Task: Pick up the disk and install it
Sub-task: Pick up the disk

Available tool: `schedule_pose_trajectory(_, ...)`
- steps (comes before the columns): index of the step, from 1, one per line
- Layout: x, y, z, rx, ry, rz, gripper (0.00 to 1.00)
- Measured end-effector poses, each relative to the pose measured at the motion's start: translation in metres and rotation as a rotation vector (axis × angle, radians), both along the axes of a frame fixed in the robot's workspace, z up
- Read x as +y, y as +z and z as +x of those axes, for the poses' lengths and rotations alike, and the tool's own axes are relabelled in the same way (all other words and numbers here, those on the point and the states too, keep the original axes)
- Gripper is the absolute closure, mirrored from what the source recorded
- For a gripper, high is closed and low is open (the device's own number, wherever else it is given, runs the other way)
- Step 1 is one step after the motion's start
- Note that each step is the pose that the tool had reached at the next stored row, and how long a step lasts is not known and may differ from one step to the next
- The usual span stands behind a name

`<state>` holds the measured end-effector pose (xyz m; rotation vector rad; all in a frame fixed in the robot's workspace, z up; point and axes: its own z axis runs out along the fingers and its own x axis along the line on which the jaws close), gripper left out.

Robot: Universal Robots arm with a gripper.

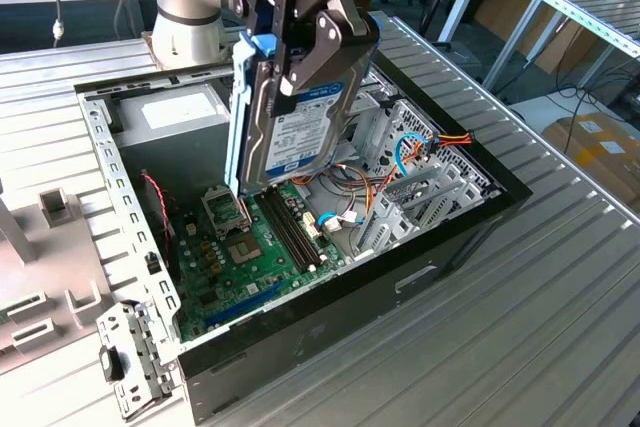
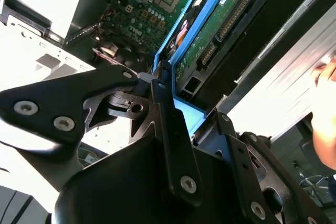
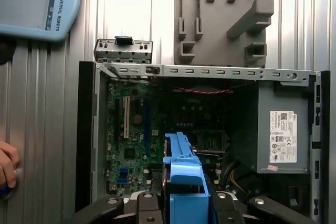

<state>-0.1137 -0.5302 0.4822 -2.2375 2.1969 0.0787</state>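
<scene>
My gripper (image 1: 300,65) is shut on the disk (image 1: 305,122), a dark drive with a white, blue-banded label, seated in a blue plastic carrier (image 1: 240,117). The disk hangs upright, slightly tilted, above the middle of the open computer case (image 1: 420,277), its lower edge just over the motherboard (image 1: 230,267). The second wrist view has the gripper (image 2: 191,111) clamped on the carrier, with the disk's green circuit side (image 2: 220,19) beyond. From the first wrist view, the carrier (image 3: 184,171) sits between the fingers (image 3: 149,205), over the case interior.
A grey power-supply box (image 1: 180,112) fills the case's far corner. A metal drive cage with coloured cables (image 1: 420,182) stands at the exterior view's right. A loose metal bracket (image 1: 130,367) and a grey fixture (image 3: 226,14) lie outside the case. A person's hand (image 3: 8,163) rests on the table.
</scene>
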Motion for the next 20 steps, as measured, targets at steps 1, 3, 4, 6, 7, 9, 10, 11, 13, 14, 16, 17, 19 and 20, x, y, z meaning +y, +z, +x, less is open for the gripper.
schedule_pose_trajectory(1, -0.0013, 0.0000, 0.0000, 0.0000, 0.000, 0.0000, 0.63)
schedule_pose_trajectory(3, -0.0031, 0.0000, 0.0000, 0.0000, 0.000, 0.0000, 0.63)
schedule_pose_trajectory(4, -0.0042, 0.0000, 0.0000, 0.0000, 0.000, 0.0000, 0.63)
schedule_pose_trajectory(6, -0.0064, 0.0000, 0.0000, 0.0000, 0.000, 0.0001, 0.63)
schedule_pose_trajectory(7, -0.0074, 0.0000, 0.0000, 0.0000, 0.000, 0.0000, 0.63)
schedule_pose_trajectory(9, -0.0096, 0.0000, 0.0000, 0.0000, 0.000, -0.0001, 0.63)
schedule_pose_trajectory(10, -0.0105, 0.0000, 0.0000, 0.0000, 0.000, 0.0000, 0.63)
schedule_pose_trajectory(11, -0.0121, 0.0000, 0.0000, 0.0000, 0.000, 0.0000, 0.63)
schedule_pose_trajectory(13, -0.0140, 0.0000, 0.0000, 0.0000, 0.000, 0.0000, 0.63)
schedule_pose_trajectory(14, -0.0150, -0.0001, 0.0000, 0.0000, 0.000, 0.0000, 0.63)
schedule_pose_trajectory(16, -0.0170, 0.0000, 0.0000, 0.0000, 0.000, -0.0001, 0.63)
schedule_pose_trajectory(17, -0.0178, 0.0000, 0.0000, 0.0000, 0.000, -0.0001, 0.63)
schedule_pose_trajectory(19, -0.0196, 0.0000, 0.0000, 0.0000, 0.000, 0.0000, 0.63)
schedule_pose_trajectory(20, -0.0201, -0.0001, 0.0005, 0.0000, 0.000, 0.0000, 0.63)
